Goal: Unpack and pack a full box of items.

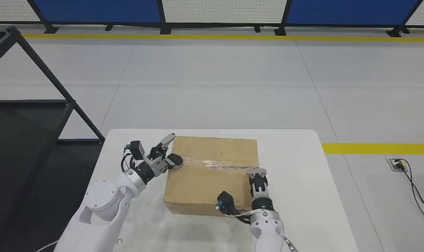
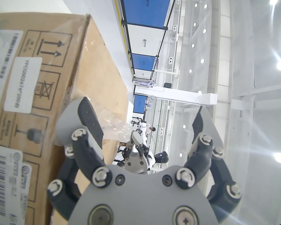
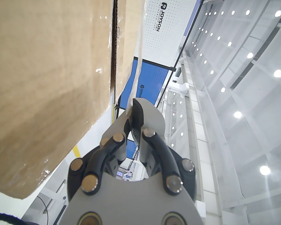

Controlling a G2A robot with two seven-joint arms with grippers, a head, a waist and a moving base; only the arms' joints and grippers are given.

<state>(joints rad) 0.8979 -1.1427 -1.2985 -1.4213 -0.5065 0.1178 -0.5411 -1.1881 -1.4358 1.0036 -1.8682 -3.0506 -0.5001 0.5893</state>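
A closed cardboard box lies in the middle of the white table, its top seam sealed with clear tape. At the box's left end, level with the tape, my left gripper stands open; in the left wrist view, one finger of the left gripper rests against the labelled box beside crinkled tape. By the middle of the box's right end, my right gripper is shut. In the right wrist view the right gripper pinches a strip of tape coming off the box.
The table edge runs close behind the box and at both sides. A black metal frame stands off the table's left side. Grey floor with yellow lines lies beyond, and blue and white partition panels line the back.
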